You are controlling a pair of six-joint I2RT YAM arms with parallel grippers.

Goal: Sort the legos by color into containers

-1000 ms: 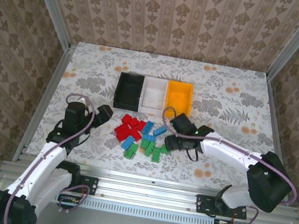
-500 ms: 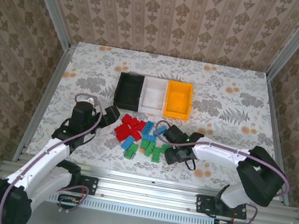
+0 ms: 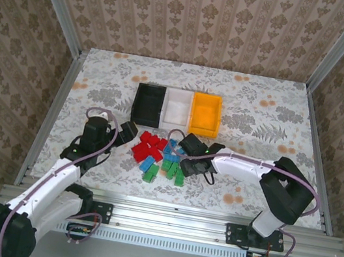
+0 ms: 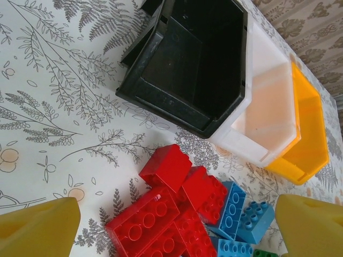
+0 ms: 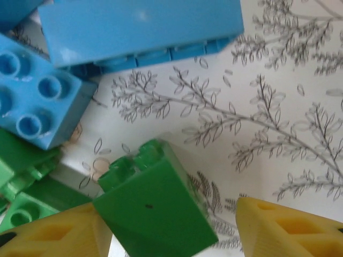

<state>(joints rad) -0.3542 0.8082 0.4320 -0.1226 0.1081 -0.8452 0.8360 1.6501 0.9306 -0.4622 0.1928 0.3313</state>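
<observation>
The right gripper (image 5: 171, 227) stands open low over the floral-patterned tabletop (image 3: 261, 110). Its two yellow fingers (image 5: 289, 230) straddle one small tilted green studded plastic brick (image 5: 153, 206), which lies against the left finger, with a gap showing on the right. Just beyond it lie two blue plastic bricks (image 5: 139, 29), and more green bricks (image 5: 24, 211) sit at the left edge, too cropped to count.

The left gripper (image 4: 177, 227) is also open, its jaws spread wide at the red side of the pile. At least four red plastic bricks (image 4: 142, 217) lie between its fingers, with three blue ones beside them.

All the legos lie in one cluster on the tabletop, just in front of three rectangular open-top plastic bins. The bins touch in a row: one black bin (image 3: 148, 105), one white translucent bin (image 3: 177, 109) and one orange-yellow bin (image 3: 205, 113).
</observation>
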